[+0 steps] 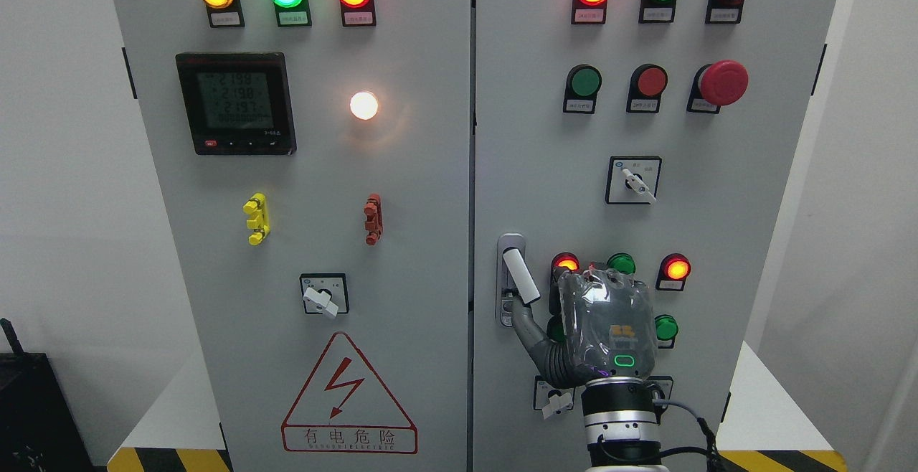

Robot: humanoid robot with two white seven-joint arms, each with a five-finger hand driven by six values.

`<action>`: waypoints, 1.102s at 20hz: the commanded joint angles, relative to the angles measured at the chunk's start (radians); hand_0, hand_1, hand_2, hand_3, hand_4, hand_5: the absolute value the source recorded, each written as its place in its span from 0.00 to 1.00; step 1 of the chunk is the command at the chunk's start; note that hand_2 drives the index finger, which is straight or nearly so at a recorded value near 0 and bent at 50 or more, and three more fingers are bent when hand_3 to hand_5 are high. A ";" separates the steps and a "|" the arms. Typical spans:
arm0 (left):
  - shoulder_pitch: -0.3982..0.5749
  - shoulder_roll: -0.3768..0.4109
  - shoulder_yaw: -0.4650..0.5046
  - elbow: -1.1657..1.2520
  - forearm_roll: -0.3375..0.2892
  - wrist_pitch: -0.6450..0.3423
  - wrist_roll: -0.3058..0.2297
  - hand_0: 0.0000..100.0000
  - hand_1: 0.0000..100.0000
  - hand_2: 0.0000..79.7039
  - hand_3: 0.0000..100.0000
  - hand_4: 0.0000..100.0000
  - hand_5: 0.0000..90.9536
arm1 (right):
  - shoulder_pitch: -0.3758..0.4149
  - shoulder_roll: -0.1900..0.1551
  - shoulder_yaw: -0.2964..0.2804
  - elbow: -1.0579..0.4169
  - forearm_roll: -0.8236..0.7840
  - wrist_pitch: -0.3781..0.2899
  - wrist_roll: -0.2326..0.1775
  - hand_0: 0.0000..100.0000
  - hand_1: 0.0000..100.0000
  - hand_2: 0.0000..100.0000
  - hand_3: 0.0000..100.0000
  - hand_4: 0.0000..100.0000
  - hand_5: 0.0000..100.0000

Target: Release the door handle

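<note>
The door handle [511, 278] is a grey vertical plate at the left edge of the right cabinet door [545, 142]. Its white lever [521, 275] stands swung out, tilted down to the right. My right hand [606, 328] comes up from the bottom edge, right of the middle, with its back toward the camera, just right of and below the handle. Its thumb [527, 325] stretches left, and the tip touches the plate under the lever's lower end. Nothing is wrapped around the lever. The other digits are mostly hidden behind the palm. My left arm does not show.
Indicator lamps, push buttons and a red mushroom stop button [723, 82] cover the right door, some hidden behind my hand. Rotary switches [632, 180] sit above and below it. The left door [301, 206] carries a meter, lamps, clips and a warning triangle. White walls flank the cabinet.
</note>
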State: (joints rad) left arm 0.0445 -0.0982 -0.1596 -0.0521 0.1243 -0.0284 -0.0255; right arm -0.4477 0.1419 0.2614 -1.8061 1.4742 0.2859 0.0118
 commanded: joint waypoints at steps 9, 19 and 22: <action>0.000 0.000 0.000 0.000 0.000 -0.001 -0.001 0.00 0.00 0.06 0.11 0.00 0.00 | -0.003 -0.001 -0.019 -0.007 -0.006 -0.001 0.001 0.46 0.42 0.76 0.98 0.77 0.70; 0.000 0.000 0.000 0.000 0.000 0.001 -0.001 0.00 0.00 0.06 0.11 0.00 0.00 | -0.009 -0.001 -0.031 -0.007 -0.006 -0.002 0.001 0.47 0.42 0.75 0.98 0.77 0.70; 0.000 0.000 0.000 0.000 0.000 -0.001 -0.001 0.00 0.00 0.06 0.11 0.00 0.00 | -0.011 -0.001 -0.031 -0.007 -0.008 -0.002 0.001 0.47 0.42 0.75 0.98 0.77 0.70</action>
State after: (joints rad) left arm 0.0445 -0.0982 -0.1596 -0.0521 0.1243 -0.0284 -0.0255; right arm -0.4559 0.1413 0.2396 -1.8122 1.4681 0.2842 0.0128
